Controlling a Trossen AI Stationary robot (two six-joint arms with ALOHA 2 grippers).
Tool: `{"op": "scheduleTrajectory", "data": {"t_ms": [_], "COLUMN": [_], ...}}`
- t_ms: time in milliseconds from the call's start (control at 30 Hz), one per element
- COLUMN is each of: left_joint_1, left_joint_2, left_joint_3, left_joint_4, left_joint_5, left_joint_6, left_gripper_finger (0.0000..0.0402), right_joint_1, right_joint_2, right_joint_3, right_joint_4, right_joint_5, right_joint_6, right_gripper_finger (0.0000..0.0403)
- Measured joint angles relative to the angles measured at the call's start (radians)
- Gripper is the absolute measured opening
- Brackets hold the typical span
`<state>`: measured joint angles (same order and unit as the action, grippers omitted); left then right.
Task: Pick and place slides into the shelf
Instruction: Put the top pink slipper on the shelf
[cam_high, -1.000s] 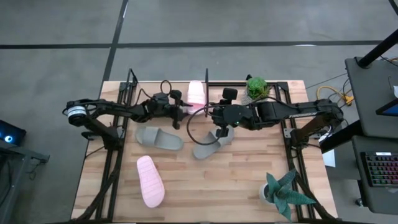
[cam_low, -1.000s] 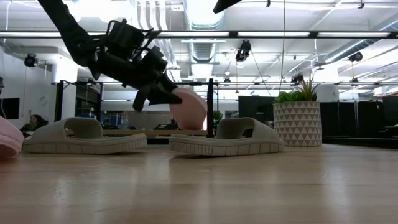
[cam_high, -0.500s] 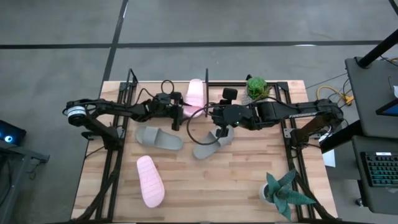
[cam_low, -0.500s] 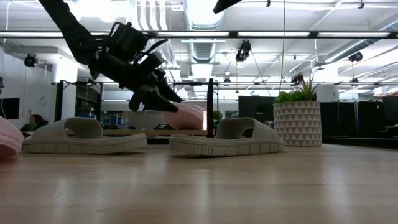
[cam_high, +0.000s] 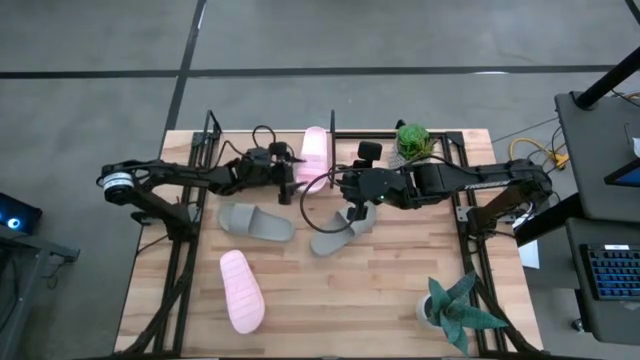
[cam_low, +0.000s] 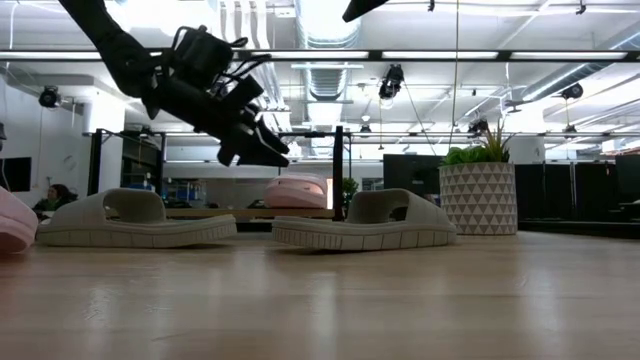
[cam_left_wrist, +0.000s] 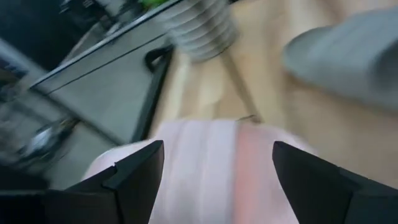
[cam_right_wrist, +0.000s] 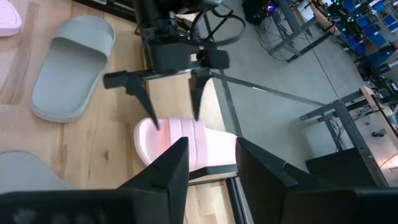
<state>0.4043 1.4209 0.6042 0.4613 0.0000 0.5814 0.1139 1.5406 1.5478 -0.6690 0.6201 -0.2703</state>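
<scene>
Left gripper (cam_high: 291, 172) hanging spread wide just above pink slide (cam_high: 315, 150) lying on shelf (cam_high: 262, 147), right gripper (cam_high: 352, 214) hovering part-spread over grey-green slide (cam_high: 343, 233); likely handling as light, soft, squashy foam, best pinched across wide strap.

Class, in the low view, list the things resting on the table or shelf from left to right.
Pink slide at the edge → grey slide → pink slide on the shelf → second grey slide → plant pot.
</scene>
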Motion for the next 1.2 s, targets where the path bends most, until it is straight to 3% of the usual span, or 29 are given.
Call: {"op": "scheduleTrajectory", "data": {"t_ms": [233,400,567,867,1000,1200], "left_joint_1": [-0.052,-0.107,-0.131,-0.145,-0.146,-0.153], "left_joint_2": [0.012,0.012,0.031,0.180,0.233,0.282], "left_joint_3": [0.010,0.011,0.030,0.116,0.164,0.198], "left_joint_4": [-0.041,-0.031,-0.053,-0.051,-0.048,-0.055], "left_joint_5": [-0.065,-0.264,-0.306,-0.451,-0.569,-0.579], "left_joint_6": [0.061,0.135,0.138,0.185,0.189,0.245], "left_gripper_finger": [0.0283,0.0283,0.0283,0.0283,0.0283,0.0267], "right_joint_1": [0.000,0.000,0.000,0.000,0.000,0.000], "right_joint_2": [0.000,0.000,0.000,0.000,0.000,0.000], "right_joint_3": [0.000,0.000,0.000,0.000,0.000,-0.005], "right_joint_4": [-0.006,-0.007,-0.007,-0.008,-0.008,-0.015], "right_joint_5": [0.000,0.000,0.000,0.000,0.000,0.000], "right_joint_6": [0.000,-0.001,-0.001,0.000,0.001,0.001], "right_gripper_finger": [0.0119,0.0120,0.0114,0.0115,0.0110,0.0107]}}
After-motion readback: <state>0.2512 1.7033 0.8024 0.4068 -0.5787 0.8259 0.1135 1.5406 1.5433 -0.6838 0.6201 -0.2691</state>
